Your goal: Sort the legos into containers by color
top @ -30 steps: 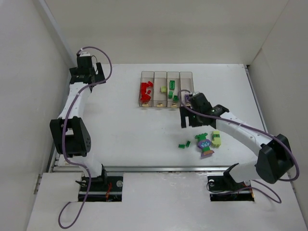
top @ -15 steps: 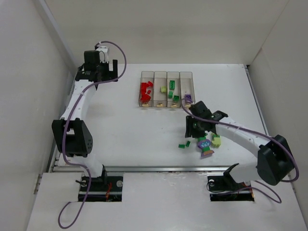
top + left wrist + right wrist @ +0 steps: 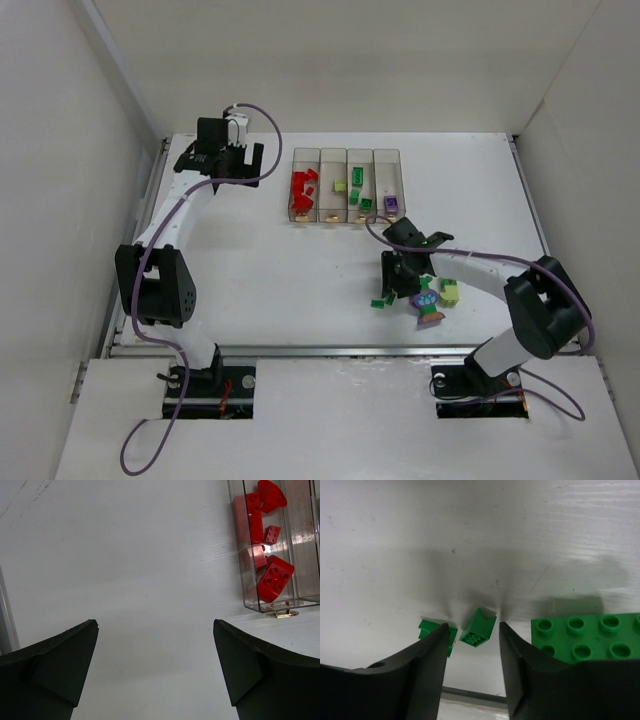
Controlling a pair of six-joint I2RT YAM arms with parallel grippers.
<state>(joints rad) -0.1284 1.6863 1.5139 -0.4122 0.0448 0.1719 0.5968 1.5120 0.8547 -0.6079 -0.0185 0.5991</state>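
Four clear containers [image 3: 346, 160] stand in a row at the back middle; they hold red legos [image 3: 303, 188], a lime one [image 3: 340, 186], green ones [image 3: 357, 178] and a purple one [image 3: 391, 204]. Loose legos lie at the front right. My right gripper [image 3: 473, 626] is down on the table, open, its jaws narrowed round a small tilted green lego [image 3: 478, 628], with a gap showing on the left side. A second small green lego [image 3: 431, 628] lies partly behind the left finger. My left gripper [image 3: 155, 630] hangs wide open and holds nothing, left of the red container [image 3: 240, 555].
A large green studded plate [image 3: 585, 637] lies just right of my right gripper. In the top view it belongs to a purple-and-green clump [image 3: 428, 302], with a lime brick [image 3: 450, 290] beside it. White walls enclose the table on three sides.
My right gripper came down and toward the front onto the small green legos, and its jaws narrowed. My left arm swung right, toward the containers, still open.
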